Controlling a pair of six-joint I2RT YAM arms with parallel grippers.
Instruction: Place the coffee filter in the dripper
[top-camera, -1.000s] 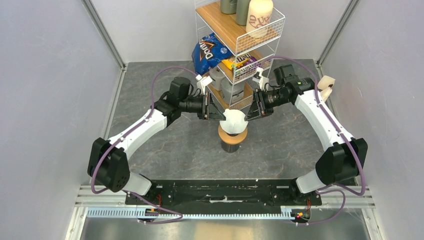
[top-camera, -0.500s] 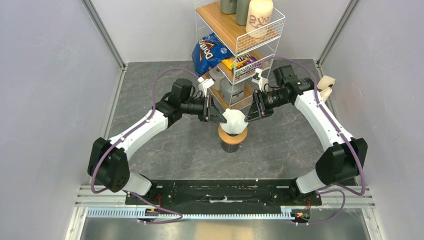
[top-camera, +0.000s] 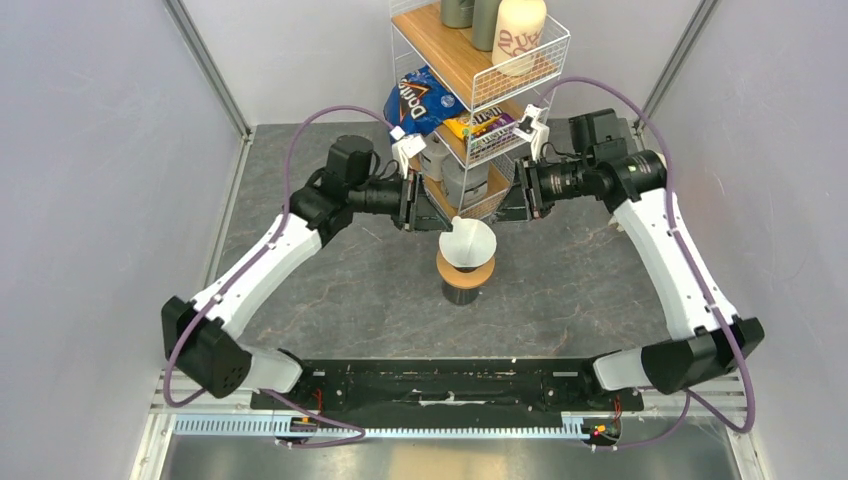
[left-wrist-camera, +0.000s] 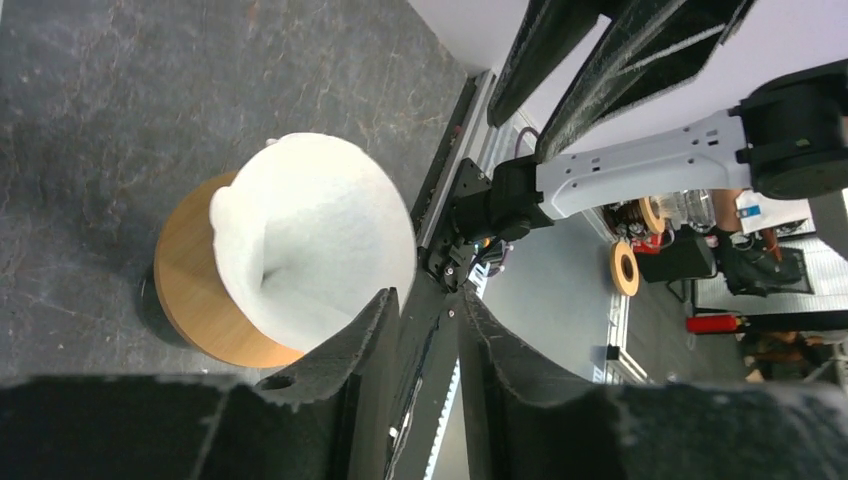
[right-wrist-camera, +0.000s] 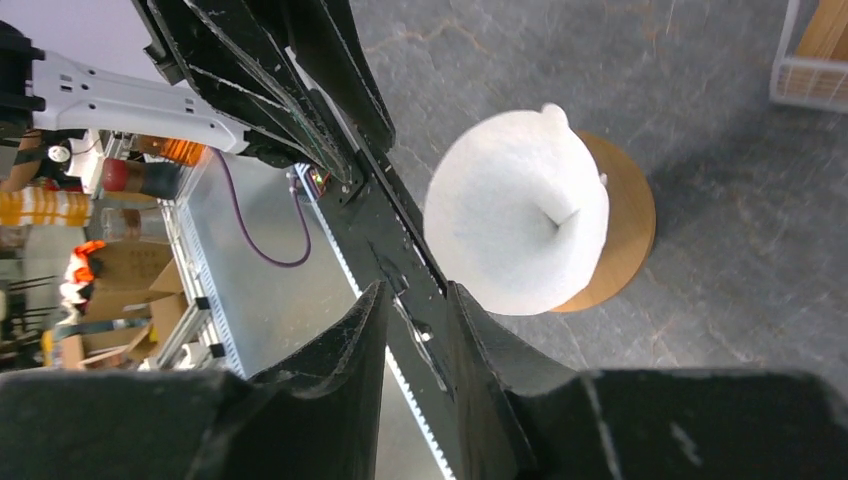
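The white paper coffee filter (top-camera: 468, 240) sits open side up as a cone in the tan wooden ring (top-camera: 465, 270) on top of a dark cup (top-camera: 462, 294). The dripper is partly hidden under the filter. My left gripper (top-camera: 430, 212) is just left of and above the filter, jaws slightly apart and empty. My right gripper (top-camera: 510, 206) is just right of it, also slightly apart and empty. The left wrist view shows the filter (left-wrist-camera: 310, 240) and ring (left-wrist-camera: 190, 290) beyond my gripper (left-wrist-camera: 425, 310). The right wrist view shows the filter (right-wrist-camera: 515, 225) clear of my gripper (right-wrist-camera: 415, 300).
A wire rack with wooden shelves (top-camera: 480, 60) stands right behind the cup and holds a cream canister (top-camera: 520, 30) and snack packs. A blue chip bag (top-camera: 415, 105) leans at its left. The rack's corner (right-wrist-camera: 810, 50) shows in the right wrist view.
Both grippers let go of the filter's rim and drew back up and outward. The filter has opened out and settled lower into the ring.
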